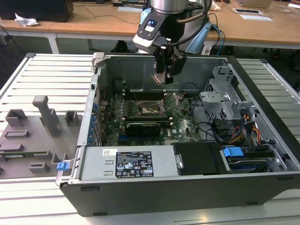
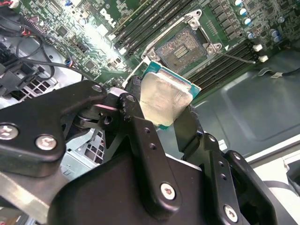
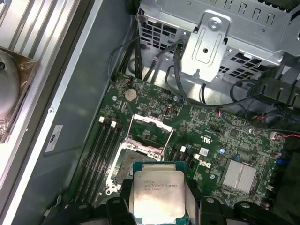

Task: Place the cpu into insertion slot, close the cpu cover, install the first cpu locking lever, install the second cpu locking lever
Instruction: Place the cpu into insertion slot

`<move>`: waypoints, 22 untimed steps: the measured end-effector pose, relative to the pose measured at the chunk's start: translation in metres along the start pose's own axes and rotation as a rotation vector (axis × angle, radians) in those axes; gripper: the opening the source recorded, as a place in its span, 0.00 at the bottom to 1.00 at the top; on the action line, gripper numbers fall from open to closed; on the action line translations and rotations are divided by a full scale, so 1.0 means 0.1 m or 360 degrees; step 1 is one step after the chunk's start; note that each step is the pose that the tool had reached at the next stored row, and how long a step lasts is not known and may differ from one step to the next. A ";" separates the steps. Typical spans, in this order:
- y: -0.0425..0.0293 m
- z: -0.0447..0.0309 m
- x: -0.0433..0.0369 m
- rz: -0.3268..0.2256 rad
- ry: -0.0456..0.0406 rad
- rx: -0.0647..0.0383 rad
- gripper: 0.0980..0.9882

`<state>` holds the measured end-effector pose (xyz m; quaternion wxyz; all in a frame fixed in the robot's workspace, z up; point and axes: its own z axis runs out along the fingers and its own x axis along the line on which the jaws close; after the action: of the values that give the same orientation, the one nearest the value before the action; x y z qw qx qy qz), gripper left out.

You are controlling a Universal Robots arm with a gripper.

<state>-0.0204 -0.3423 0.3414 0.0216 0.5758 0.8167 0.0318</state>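
My gripper (image 1: 163,78) hangs inside the open computer case, above the motherboard, shut on the cpu (image 2: 164,99). The cpu is a silvery square chip with a green edge, pinched at two opposite sides by the black fingers (image 2: 136,93). In the first wrist view the cpu (image 3: 157,194) sits just short of the insertion slot (image 3: 133,161). The slot's dark pin grid is bare in the second wrist view (image 2: 182,46). The cpu cover (image 3: 149,130), a silver frame, stands flipped open on the slot's right side in the exterior view. A thin locking lever (image 1: 171,108) sticks up beside the insertion slot (image 1: 150,108).
Long black memory slots (image 3: 101,145) flank the socket. A metal drive cage (image 1: 225,101) with cables stands at the exterior view's right, and a power supply (image 1: 126,161) lies along the case's front. A grey fixture tray (image 1: 33,136) lies outside the case at the exterior view's left.
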 end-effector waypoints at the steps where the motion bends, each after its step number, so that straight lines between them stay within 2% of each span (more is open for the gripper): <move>1: 0.000 0.000 0.000 0.0016 -0.0001 0.0000 0.48; 5: -0.001 0.004 0.000 0.0092 -0.0007 0.0000 0.48; 11: -0.004 0.043 0.000 0.0093 -0.0007 0.0000 0.48; 22: -0.004 0.051 0.000 0.0124 -0.0010 0.0000 0.48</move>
<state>-0.0205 -0.3423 0.3363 0.0228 0.6072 0.7936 0.0309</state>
